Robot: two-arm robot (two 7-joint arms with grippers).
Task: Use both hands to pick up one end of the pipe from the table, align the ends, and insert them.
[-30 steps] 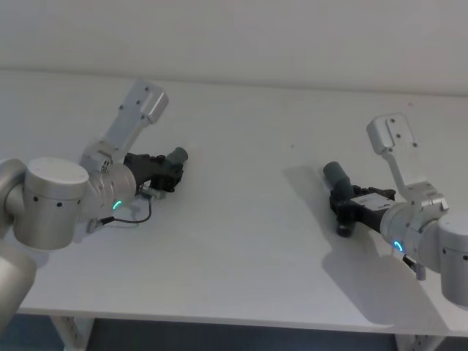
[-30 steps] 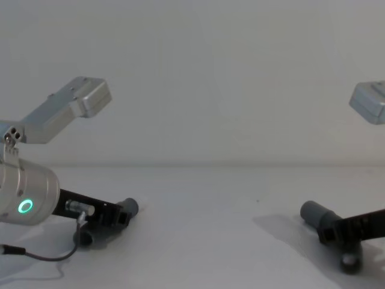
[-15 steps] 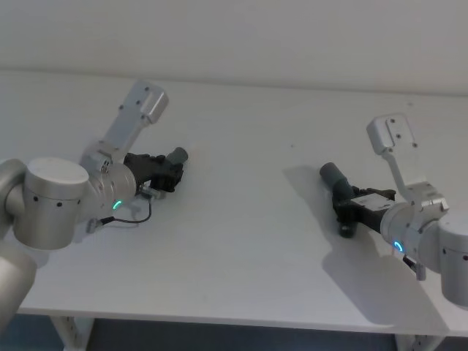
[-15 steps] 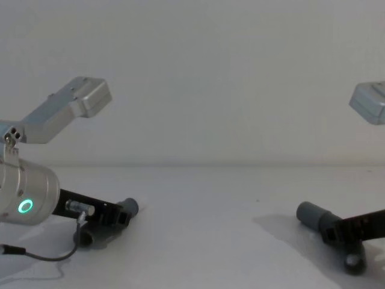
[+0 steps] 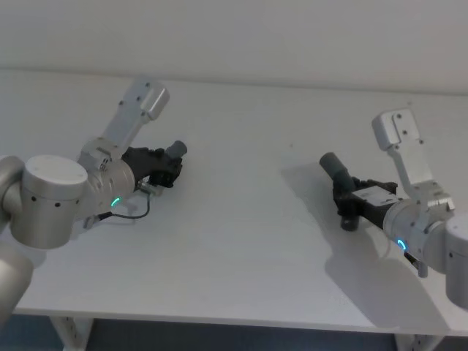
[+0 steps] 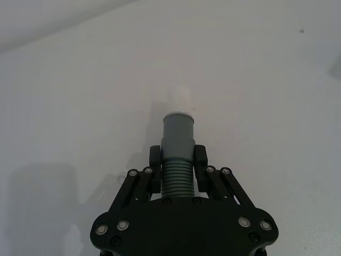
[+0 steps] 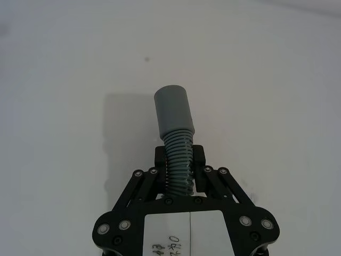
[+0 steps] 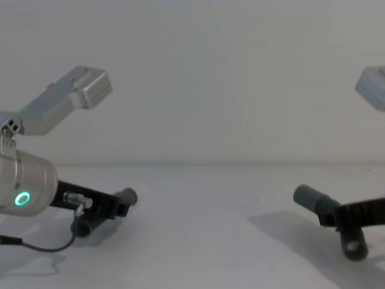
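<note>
Over the left part of the table (image 5: 241,234), the left gripper (image 6: 177,160) pinches the ribbed middle of the plug piece (image 6: 177,140). Its white tip (image 6: 180,97) pokes out ahead of the fingers. Over the right part of the table, the right gripper (image 7: 180,160) is clamped on the ribs of the socket piece (image 7: 174,114), with the smooth grey collar (image 7: 171,106) standing free in front. From the chest view both pieces seem to hang just clear of the table, with shadows under them. The left one sits so low that I can't swear it is off the surface. The two pieces are well apart, with bare table between them.

To my eye the picking up is as good as done, and the step in hand is bringing the ends together. Both ends point mostly toward the table's far edge, only slightly inward. So the next move calls for both arms to come toward the table's middle. The wrists must turn until tip and collar face each other on one line, before any push. The ribbed middles may flex, so the push should be straight.
</note>
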